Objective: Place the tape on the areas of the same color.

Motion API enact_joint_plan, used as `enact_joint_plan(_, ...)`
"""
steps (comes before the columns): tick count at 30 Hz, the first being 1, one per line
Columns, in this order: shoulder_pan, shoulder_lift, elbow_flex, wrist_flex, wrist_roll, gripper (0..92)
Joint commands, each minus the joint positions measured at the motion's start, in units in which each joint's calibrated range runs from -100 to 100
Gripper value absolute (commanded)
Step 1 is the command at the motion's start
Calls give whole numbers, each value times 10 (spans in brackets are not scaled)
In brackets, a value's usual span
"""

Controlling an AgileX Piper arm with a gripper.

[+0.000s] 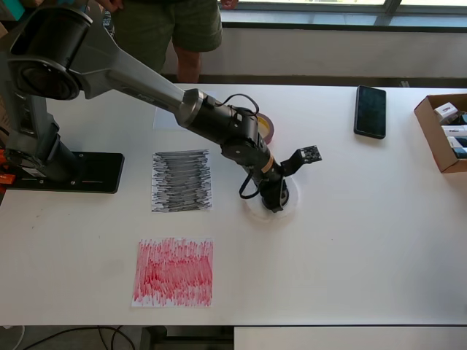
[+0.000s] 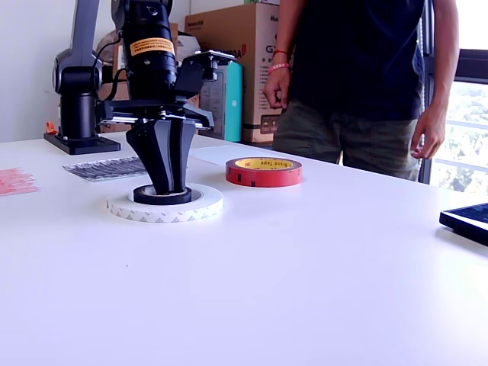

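Gripper (image 2: 162, 185) points down at a tilt, black fingers pinched narrow on the small black tape roll (image 2: 162, 196), which sits inside the flat white tape ring (image 2: 165, 206) on the white table (image 2: 320, 259). Yellow label on the wrist, text unreadable. Red tape roll with yellowish core (image 2: 264, 171) lies just behind; core print too small to read. Black-scribbled paper sheet (image 1: 182, 181) and red-scribbled paper sheet (image 1: 174, 272) lie apart.

Phone (image 1: 370, 111), open carton (image 1: 443, 131), cardboard box (image 2: 242, 53), bystander (image 2: 358, 84).
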Motion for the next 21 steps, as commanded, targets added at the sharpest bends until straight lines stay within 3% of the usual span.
enact_joint_plan(1,-1,-2,-2,50,1,164)
enact_joint_plan(21,-5,-4,-4,69,2,164)
